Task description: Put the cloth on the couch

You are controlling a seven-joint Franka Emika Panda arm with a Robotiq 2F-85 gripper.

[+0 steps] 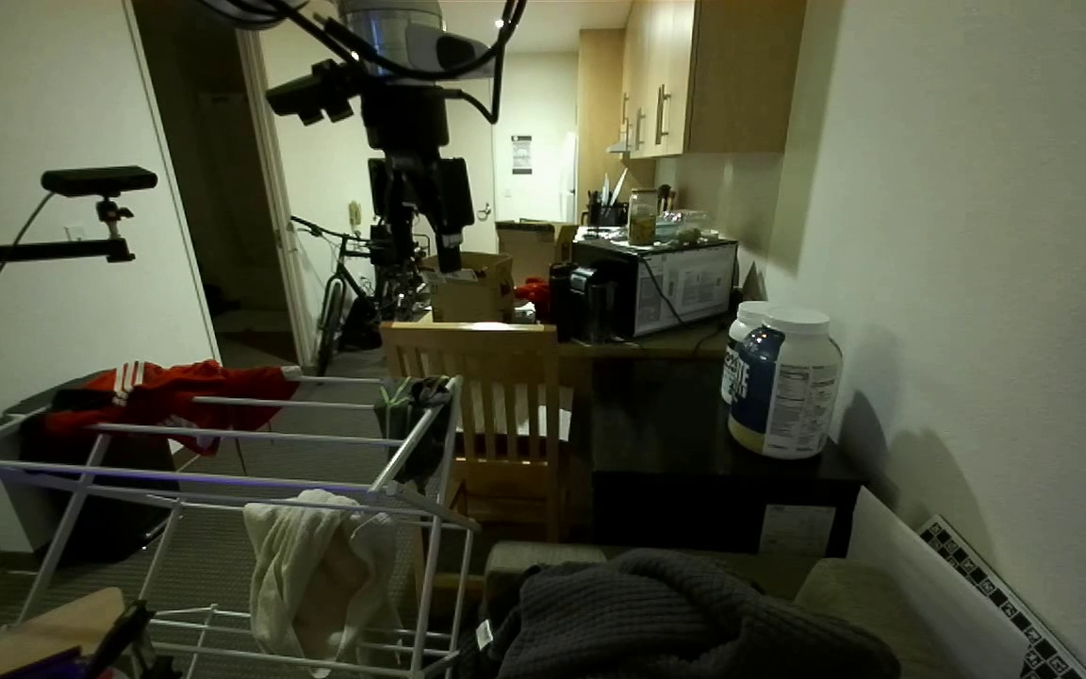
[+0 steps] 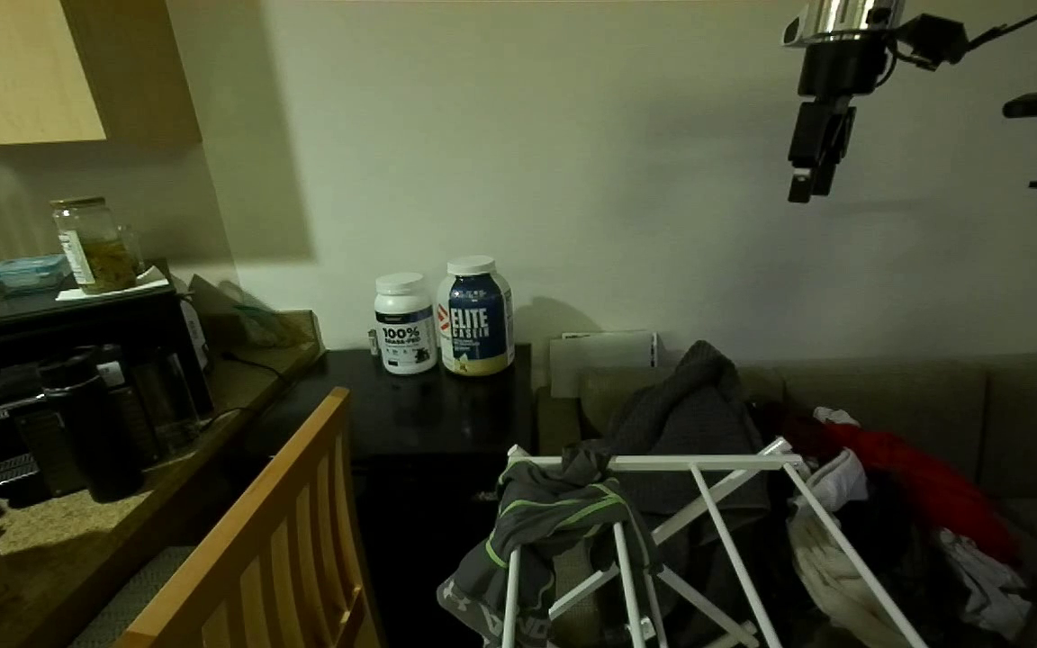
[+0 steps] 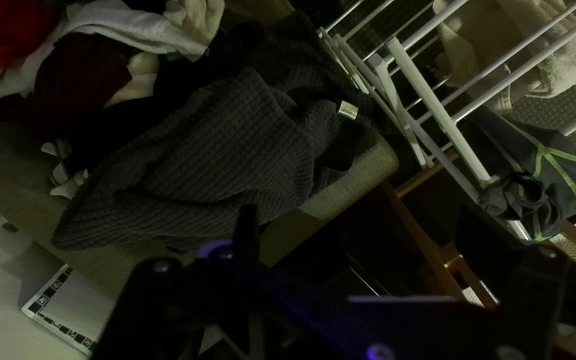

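Which cloth is meant cannot be told. A dark grey cloth with green lines (image 1: 419, 429) hangs over a corner of the white rack; it also shows in an exterior view (image 2: 563, 513) and the wrist view (image 3: 560, 167). A cream towel (image 1: 293, 556) hangs lower on the rack and a red garment (image 1: 180, 389) lies across its far end. The couch (image 2: 897, 405) bears a dark grey waffle-knit cloth (image 3: 208, 150) and a pile of clothes; its armrest (image 3: 353, 177) shows beside the rack. My gripper (image 1: 425, 256) is high above, fingers apart, holding nothing.
The white drying rack (image 1: 251, 479) stands beside the couch, close to a wooden chair (image 1: 472, 396). A black table (image 2: 392, 418) bears two tubs (image 2: 475, 315). A camera on a bar (image 1: 100, 181) sticks out near the arm. A microwave (image 1: 684, 283) stands behind.
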